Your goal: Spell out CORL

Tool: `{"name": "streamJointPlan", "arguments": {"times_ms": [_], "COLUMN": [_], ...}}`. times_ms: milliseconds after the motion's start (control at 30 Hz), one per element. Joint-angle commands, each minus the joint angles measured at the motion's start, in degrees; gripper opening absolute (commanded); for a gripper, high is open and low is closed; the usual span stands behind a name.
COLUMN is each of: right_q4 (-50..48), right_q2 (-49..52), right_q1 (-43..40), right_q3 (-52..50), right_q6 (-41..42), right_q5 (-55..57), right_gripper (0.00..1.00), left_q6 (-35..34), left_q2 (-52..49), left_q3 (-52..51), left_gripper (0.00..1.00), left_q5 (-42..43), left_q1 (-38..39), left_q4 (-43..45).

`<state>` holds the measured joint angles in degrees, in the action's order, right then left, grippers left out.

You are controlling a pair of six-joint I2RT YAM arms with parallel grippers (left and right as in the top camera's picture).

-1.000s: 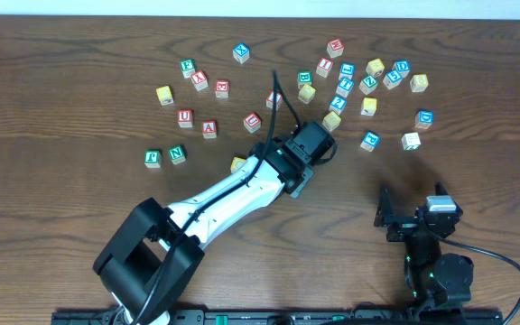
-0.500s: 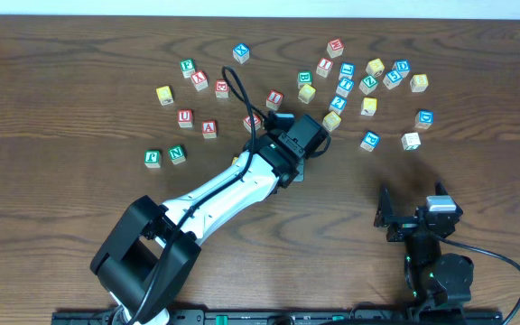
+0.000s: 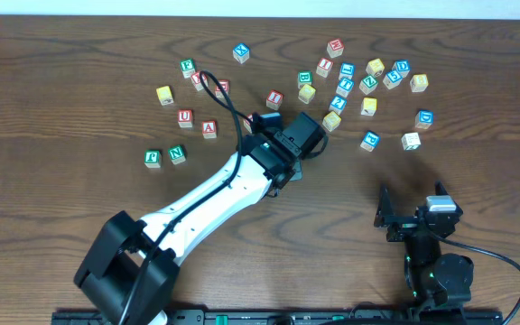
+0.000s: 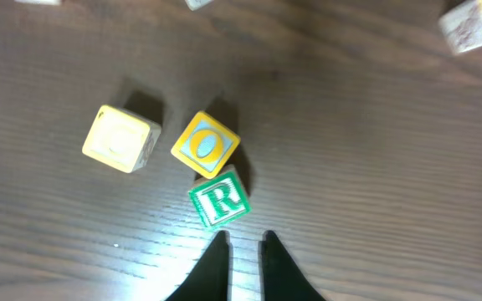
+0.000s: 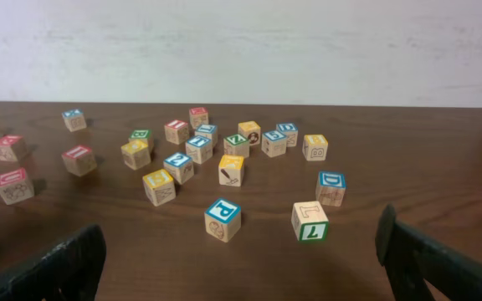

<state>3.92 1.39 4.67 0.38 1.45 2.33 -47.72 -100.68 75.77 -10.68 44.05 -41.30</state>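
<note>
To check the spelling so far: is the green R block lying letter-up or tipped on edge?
Letter-up. The left wrist view shows the R block flat on the table, its whole green R facing the camera.

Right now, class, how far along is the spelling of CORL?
Done: a yellow cube, letter too faint to read, the yellow O cube and the green R cube lie in a bend, not a row. In hand: nothing; the left pincer hangs empty short of R. Left: L, no fourth cube follows R.
</note>
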Motion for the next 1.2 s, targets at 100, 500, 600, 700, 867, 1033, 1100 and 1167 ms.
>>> {"name": "streamJointPlan", "arguments": {"times_ms": [100, 500, 600, 700, 867, 1033, 1100, 1167], "right_q4": [0.2, 0.2, 0.2, 0.2, 0.2, 0.2, 0.2, 0.2], "right_q2": [0.0, 0.0, 0.0, 0.0, 0.0, 0.0, 0.0, 0.0], "right_q1": [-0.3, -0.3, -0.3, -0.3, -0.3, -0.3, -0.3, -0.3], "right_q3": [-0.1, -0.1, -0.1, -0.1, -0.1, -0.1, -0.1, -0.1], "right_q6": [-0.2, -0.2, -0.2, -0.2, -0.2, -0.2, -0.2, -0.2], "right_q5": [0.1, 0.1, 0.1, 0.1, 0.1, 0.1, 0.1, 0.1], "right_gripper": [0.99, 0.99, 0.99, 0.99, 0.99, 0.99, 0.99, 0.99], "left_q6": [-2.5, -4.1, -4.0, -4.0, -2.5, -7.1, -11.2, -14.6], "left_q2": [0.7, 0.7, 0.7, 0.7, 0.7, 0.7, 0.7, 0.6], "left_q3": [1.1, 1.1, 1.1, 1.1, 1.1, 1.1, 1.1, 1.1], "left_gripper": [0.35, 0.37, 0.45, 0.46, 0.50, 0.50, 0.51, 0.50], "left_q5": [-0.4, -4.0, -4.0, -3.9, -4.0, -4.0, -4.0, -4.0], "left_q1": [0.2, 0.2, 0.2, 0.2, 0.1, 0.1, 0.1, 0.1], "left_q4": [1.5, 3.2, 4.6, 5.4, 4.5, 3.1, 1.6, 0.3]}}
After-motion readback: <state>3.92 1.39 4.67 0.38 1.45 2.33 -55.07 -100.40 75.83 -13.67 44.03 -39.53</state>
